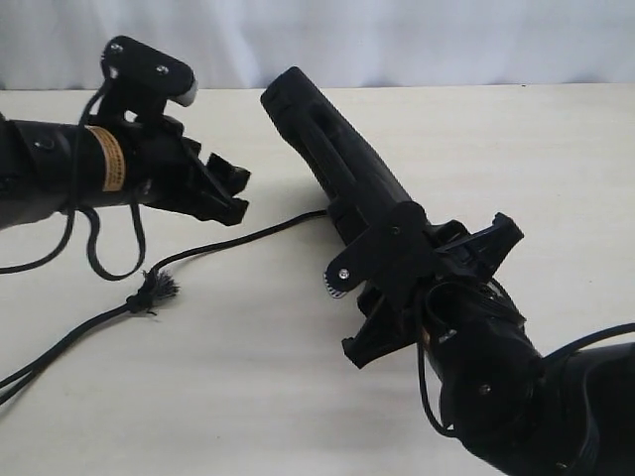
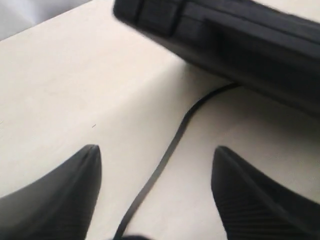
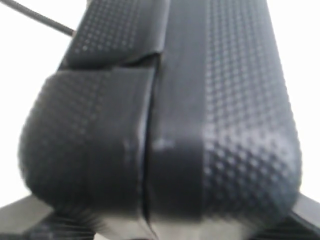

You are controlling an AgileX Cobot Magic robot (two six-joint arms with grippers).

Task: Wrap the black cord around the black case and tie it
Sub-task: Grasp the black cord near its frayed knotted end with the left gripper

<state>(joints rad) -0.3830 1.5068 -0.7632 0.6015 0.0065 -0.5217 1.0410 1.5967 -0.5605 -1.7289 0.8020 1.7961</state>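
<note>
The black case [image 1: 332, 149] is tilted up off the table, its handle slot facing up. My right gripper [image 1: 412, 273] is shut on its lower end. In the right wrist view the dimpled black case [image 3: 200, 100] fills the frame, and the right gripper [image 3: 160, 220] clamps it from both sides. The black cord [image 1: 238, 241] lies on the table. It runs from the left edge through a frayed knot [image 1: 154, 291] to under the case. My left gripper [image 1: 233, 188] hovers open just above the cord [image 2: 172, 145], which passes between its fingertips [image 2: 85, 175], short of the case [image 2: 240, 40].
A smooth black robot cable [image 1: 99, 248] loops down from the left arm onto the cream table [image 1: 248, 397]. A pale backdrop [image 1: 397, 40] closes off the table's far edge. Another cable [image 1: 595, 337] trails off the right arm.
</note>
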